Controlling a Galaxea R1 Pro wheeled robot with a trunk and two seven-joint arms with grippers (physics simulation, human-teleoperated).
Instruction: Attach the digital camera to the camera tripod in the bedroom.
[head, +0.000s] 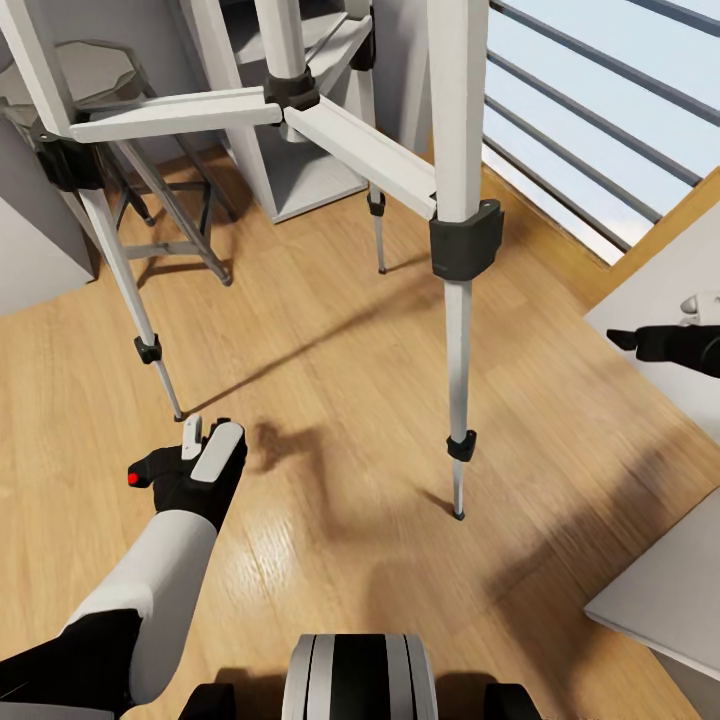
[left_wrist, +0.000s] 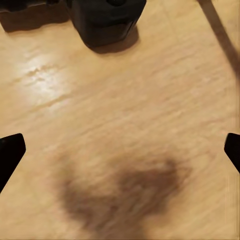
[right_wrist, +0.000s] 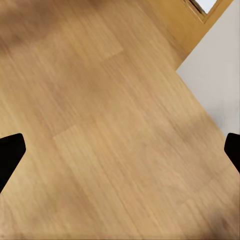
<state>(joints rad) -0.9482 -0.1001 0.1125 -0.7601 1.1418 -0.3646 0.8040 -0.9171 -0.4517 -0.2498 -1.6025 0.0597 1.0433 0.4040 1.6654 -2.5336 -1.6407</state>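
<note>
From my head camera I look down on a light wooden plank floor (head: 330, 420) with the camera tripod (head: 455, 240) standing close in front of me. 3 silver legs spread outward from a black centre joint, joined by pale braces, and each leg has black collars along it. The nearest leg comes down right of centre, its tip resting on the floor. A second leg slants down on the left, ending on the floor just beyond my left gripper (head: 205, 450). The third leg stands farther back, near a white cabinet (head: 300, 170).

A small grey metal stool (head: 110, 90) sits behind the tripod's left leg. At the upper right a tall window (head: 600, 110) with grey bars meets a wooden frame.

My left gripper hangs low over the floor at the lower left. Its fingers are spread wide apart, and the black part bearing a small red dot belongs to the gripper itself; it holds nothing. In the left wrist view the dark fingertips (left_wrist: 10, 155) sit far apart at the picture's edges over bare floor.

My right gripper (head: 640, 340) reaches in at the right edge over a pale surface (head: 650, 290). In the right wrist view its fingertips (right_wrist: 10, 152) are spread wide, with nothing between them.
</note>
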